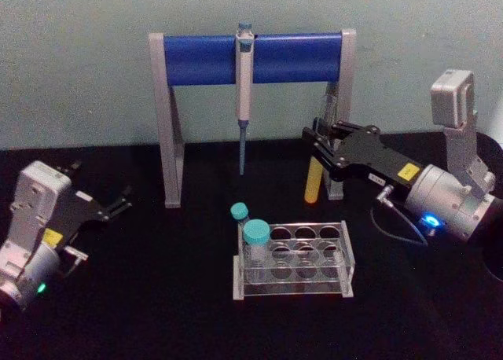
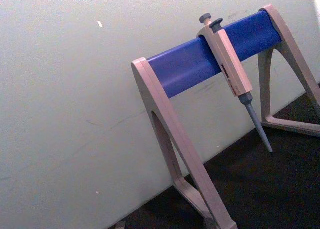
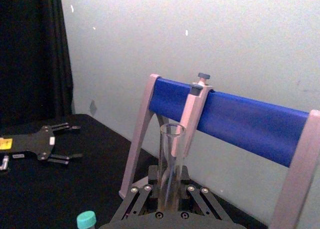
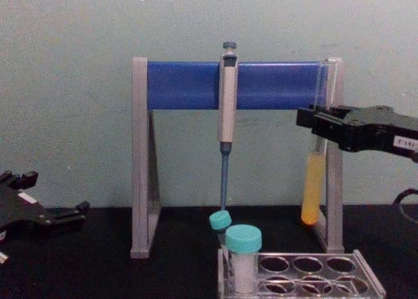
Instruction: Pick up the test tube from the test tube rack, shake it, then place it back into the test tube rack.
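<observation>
The right hand grips the tube upright in the air, above and behind the rack, beside the stand's right leg. The left hand sits open at the left, low over the surface.

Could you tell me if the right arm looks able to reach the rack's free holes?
Probably yes: the right gripper holds the test tube up behind the test tube rack, whose middle and right holes are free; the teal-capped vials stand at its left; the left gripper lies far left.
</observation>
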Robot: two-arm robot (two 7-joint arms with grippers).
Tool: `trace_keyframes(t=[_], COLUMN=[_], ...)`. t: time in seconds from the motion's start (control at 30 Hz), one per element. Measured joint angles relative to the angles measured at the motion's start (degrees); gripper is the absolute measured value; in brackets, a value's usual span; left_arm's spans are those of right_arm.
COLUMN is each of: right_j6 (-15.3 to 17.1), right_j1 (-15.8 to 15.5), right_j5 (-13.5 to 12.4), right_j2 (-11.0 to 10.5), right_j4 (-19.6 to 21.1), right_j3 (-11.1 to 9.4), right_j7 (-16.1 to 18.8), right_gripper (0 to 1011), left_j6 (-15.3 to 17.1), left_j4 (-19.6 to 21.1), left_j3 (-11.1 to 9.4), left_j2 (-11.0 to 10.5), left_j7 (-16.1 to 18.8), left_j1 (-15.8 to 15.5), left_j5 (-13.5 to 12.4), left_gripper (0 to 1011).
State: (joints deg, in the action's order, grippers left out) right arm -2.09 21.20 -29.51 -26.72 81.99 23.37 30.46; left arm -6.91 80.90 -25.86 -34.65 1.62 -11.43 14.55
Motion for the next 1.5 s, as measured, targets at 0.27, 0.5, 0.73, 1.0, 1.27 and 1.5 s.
trace_keyframes(t=[0.27, 0.5, 0.73, 1.0, 1.27, 1.5], right_j6=[1.2, 2.73, 3.38, 2.09, 0.03, -0.82], right_j1=[-3.21, -7.6, -9.59, -5.43, -0.6, 1.08], right_j5=[0.34, -0.05, -1.52, -2.42, -1.69, -0.38], right_j2=[-2.14, -4.78, -5.76, -2.67, 0.44, 1.05], right_j4=[3.98, 9.46, 12.15, 7.85, 1.85, -0.67], right_j3=[-1.97, -3.27, -2.35, 1.02, 2.47, 1.55], right_j7=[-1.65, -2.12, 0.27, 3.38, 3.45, 1.37], right_gripper=[232, 232, 232, 232, 232, 232], left_j6=[0.0, 0.0, 0.0, 0.0, 0.0, 0.0], left_j4=[0.0, 0.0, 0.0, 0.0, 0.0, 0.0], left_j3=[0.0, 0.0, 0.0, 0.0, 0.0, 0.0], left_j2=[0.0, 0.0, 0.0, 0.0, 0.0, 0.0], left_j7=[0.0, 0.0, 0.0, 0.0, 0.0, 0.0], left_j1=[0.0, 0.0, 0.0, 0.0, 0.0, 0.0], left_j5=[0.0, 0.0, 0.0, 0.0, 0.0, 0.0], left_gripper=[1010, 1010, 1010, 1010, 1010, 1010])
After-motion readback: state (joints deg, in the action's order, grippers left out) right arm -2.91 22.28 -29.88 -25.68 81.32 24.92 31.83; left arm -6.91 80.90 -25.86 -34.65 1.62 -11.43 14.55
